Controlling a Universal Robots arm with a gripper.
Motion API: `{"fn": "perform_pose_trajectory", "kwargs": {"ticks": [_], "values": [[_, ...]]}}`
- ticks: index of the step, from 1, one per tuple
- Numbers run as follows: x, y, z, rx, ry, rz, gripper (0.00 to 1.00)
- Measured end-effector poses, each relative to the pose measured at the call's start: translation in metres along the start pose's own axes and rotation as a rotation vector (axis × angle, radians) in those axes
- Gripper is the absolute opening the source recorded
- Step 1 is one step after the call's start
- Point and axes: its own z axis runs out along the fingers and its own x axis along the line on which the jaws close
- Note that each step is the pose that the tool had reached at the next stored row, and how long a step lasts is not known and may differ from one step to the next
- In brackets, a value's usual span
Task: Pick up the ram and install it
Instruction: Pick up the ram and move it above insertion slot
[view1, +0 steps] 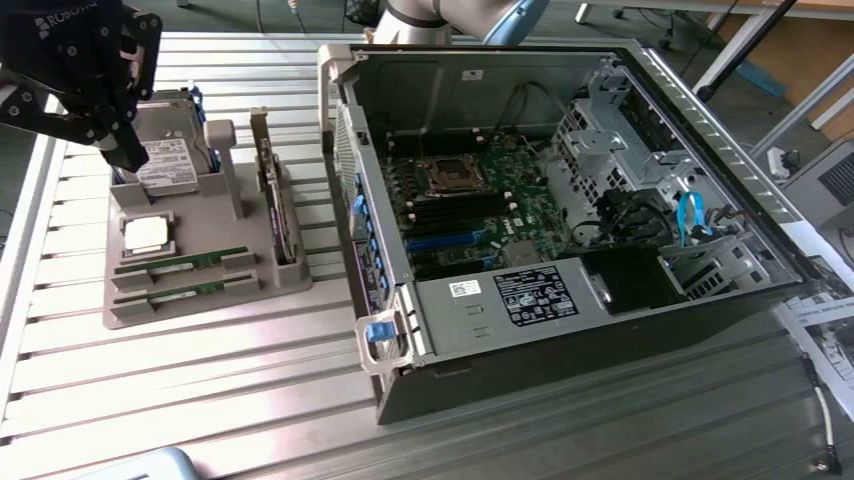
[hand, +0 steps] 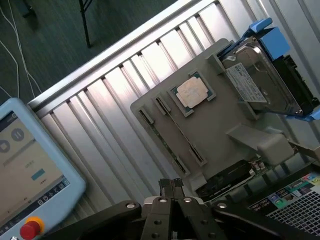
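Exterior view, left to right: pincer (view1: 131, 155), fingers pressed together and empty, hovers over the 12 o'clock end of the tray (view1: 254, 285); the ram (view1: 183, 262) lies at its 6-to-7 o'clock, slotted in the tray, long axis 9-to-3; open computer case (view1: 454, 310) at 3 o'clock

White "ROBOTIQ" lettering, partly cropped, on the black gripper (view1: 130, 155); print on the hard drive sticker (view1: 167, 163) unreadable
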Motion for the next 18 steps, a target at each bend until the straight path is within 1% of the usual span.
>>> {"fn": "perform_pose_trajectory", "kwargs": {"ticks": [11, 18], "values": [[0.0000, 0.0000, 0.0000, 0.0114, 0.0068, -0.085, 0.10], [0.0000, 0.0000, 0.0002, 0.0188, 0.0088, -0.154, 0.10]]}}
